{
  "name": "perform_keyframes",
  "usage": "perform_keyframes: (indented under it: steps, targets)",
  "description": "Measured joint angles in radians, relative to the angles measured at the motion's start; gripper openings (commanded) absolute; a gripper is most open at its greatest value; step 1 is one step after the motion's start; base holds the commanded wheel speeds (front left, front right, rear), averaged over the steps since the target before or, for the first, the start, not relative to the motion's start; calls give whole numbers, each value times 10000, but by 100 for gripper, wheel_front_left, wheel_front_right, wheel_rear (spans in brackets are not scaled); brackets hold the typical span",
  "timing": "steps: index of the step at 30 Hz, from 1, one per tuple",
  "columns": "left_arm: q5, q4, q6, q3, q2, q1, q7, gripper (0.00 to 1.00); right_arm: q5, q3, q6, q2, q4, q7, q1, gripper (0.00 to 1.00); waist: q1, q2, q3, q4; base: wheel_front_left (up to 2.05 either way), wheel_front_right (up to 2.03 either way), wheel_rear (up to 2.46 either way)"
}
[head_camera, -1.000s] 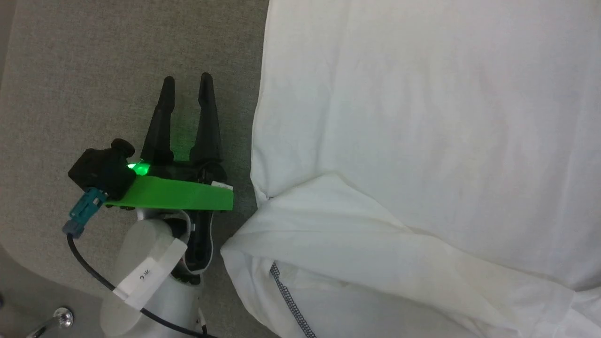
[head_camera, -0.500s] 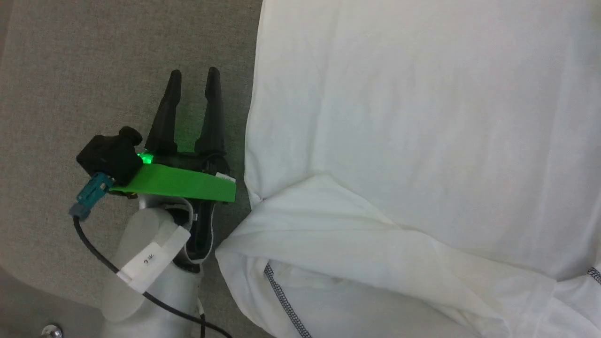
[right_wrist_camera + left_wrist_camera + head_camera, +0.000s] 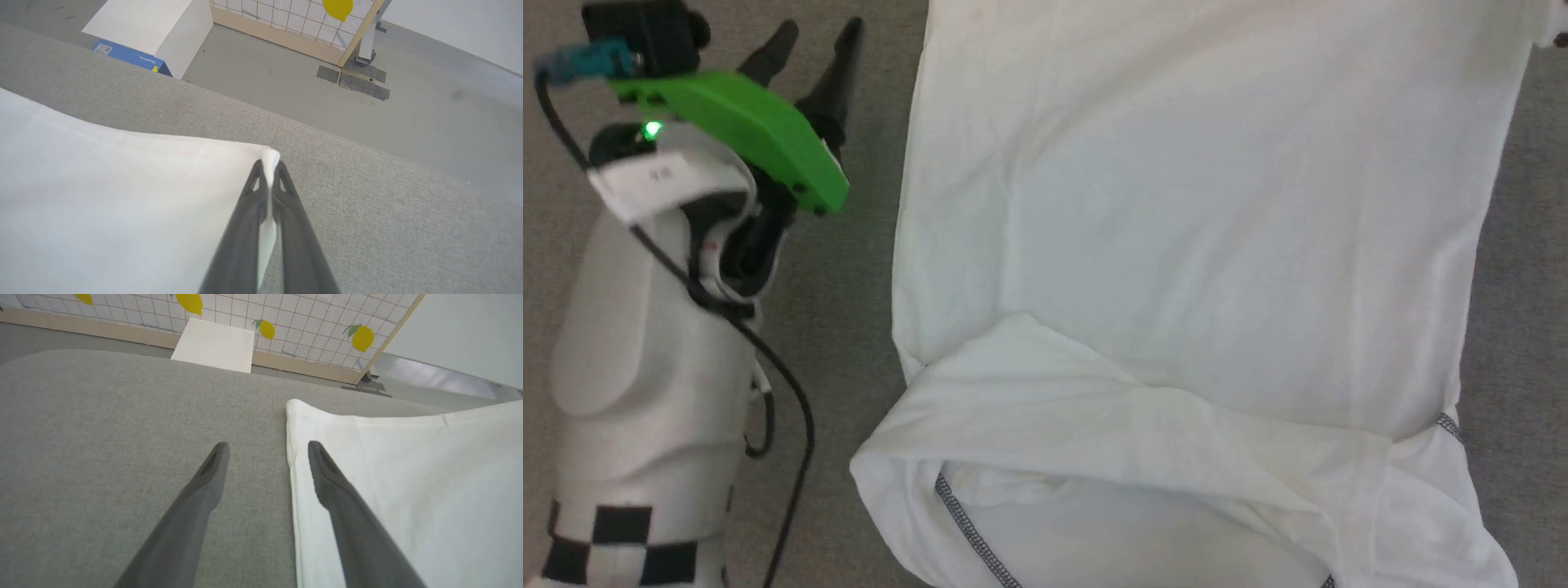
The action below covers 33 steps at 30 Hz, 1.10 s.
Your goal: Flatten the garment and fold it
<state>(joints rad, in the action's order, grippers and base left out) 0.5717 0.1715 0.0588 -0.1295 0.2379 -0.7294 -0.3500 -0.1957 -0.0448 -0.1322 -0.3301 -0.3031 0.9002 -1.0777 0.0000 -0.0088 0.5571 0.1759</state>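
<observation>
Grey woven cloth covers the surface (image 3: 849,310), and the garment (image 3: 1176,245) lies spread across it. It is mostly flat, with a band doubled back over itself at its near end, where zigzag stitching (image 3: 968,523) shows. My right claw (image 3: 269,165) is pressed together on the garment's far right corner, pinching only the very tip of the cloth. My left claw (image 3: 267,446) is spread wide and holds nothing. It is outside the garment's left edge just short of the far left corner, both fingers over bare surface. My worry is the right side: so thin a bite could slip free once I pull. If I draw on that corner before the left has hold, I expect the garment to skew and wrinkle on the diagonal. The left claw may also close on air, or catch just the top layer, unless it moves in and drops lower. Pulling could drag the doubled band into a worse bunch.
</observation>
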Motion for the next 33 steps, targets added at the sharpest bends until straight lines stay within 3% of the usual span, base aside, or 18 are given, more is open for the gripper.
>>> perform_keyframes:
  steps: [6,9,19,27,28,29,33]
  targets:
    - [290,1181,-153,-447,606,-2210,-3022,100,-460,-756,0,23,341,-209,-98,0,0,0,136,-658,0,0,0]
    - [255,1607,-169,-756,648,-2940,-3774,100,-673,-1060,0,6,453,-255,-246,0,0,0,357,-922,0,0,0]
    - [-481,2727,-263,-1402,951,-4294,-4470,100,-1246,-1988,0,-159,681,-470,-558,0,0,0,1301,-1617,0,0,0]
    - [-548,3020,-665,-1463,1099,-4574,-5089,98,-1503,-2385,0,-397,669,-562,-707,0,0,0,1672,-1826,0,0,0]
    - [-493,3010,-690,-1429,1093,-4574,-5116,31,-1524,-2405,0,-407,660,-569,-708,0,0,0,1672,-1813,0,0,0]
    - [-470,2987,-686,-1425,1087,-4574,-5102,0,-1538,-2428,0,-443,650,-573,-711,0,0,0,1668,-1789,0,0,0]
    - [-288,2964,-591,-1296,1009,-4502,-4642,0,-1567,-2485,0,-569,487,-665,-714,0,0,0,1579,-1677,0,0,0]
